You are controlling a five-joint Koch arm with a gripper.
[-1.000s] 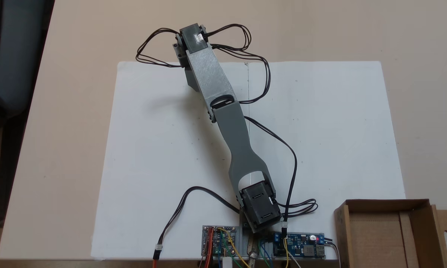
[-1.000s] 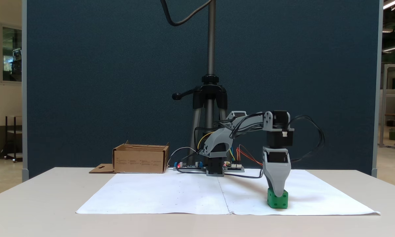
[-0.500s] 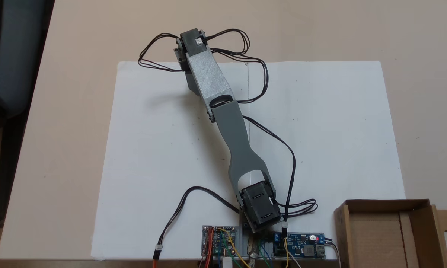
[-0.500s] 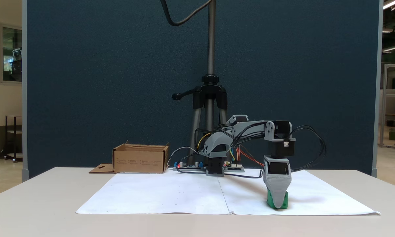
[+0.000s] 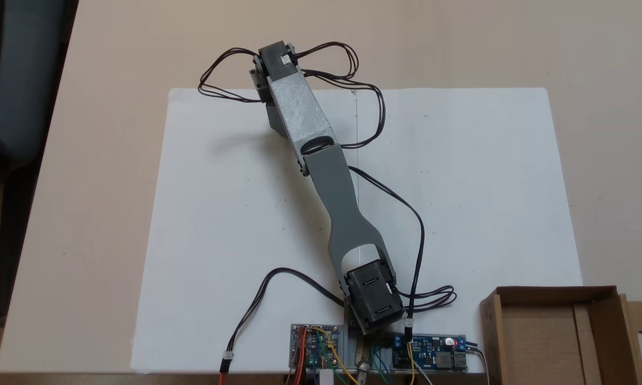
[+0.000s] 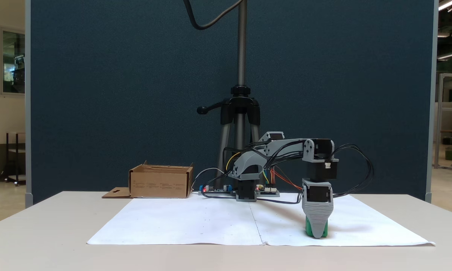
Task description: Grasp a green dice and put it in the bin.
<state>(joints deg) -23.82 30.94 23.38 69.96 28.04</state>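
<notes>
The green dice (image 6: 308, 229) rests on the white paper (image 6: 195, 222) near the front right in a fixed view. My gripper (image 6: 317, 234) points straight down over it. One grey finger (image 6: 317, 222) covers the dice's front face, with green showing on either side. The other jaw lies behind, so open or shut cannot be told. In a fixed view from above, the wrist motor (image 5: 278, 58) and forearm hide the gripper and dice. The bin (image 6: 160, 183), a brown cardboard box, stands at the back left; from above the bin (image 5: 540, 342) sits at the lower right, empty.
Circuit boards (image 5: 315, 347) and loose black cables (image 5: 422, 235) lie around the arm's base (image 5: 371, 302). A tripod (image 6: 241, 113) stands behind the table. The paper's front edge (image 6: 263, 244) is close to the dice.
The gripper has come down from the dice's top edge until its finger reaches the paper, covering most of the dice's front. The arm's reach has barely shifted.
</notes>
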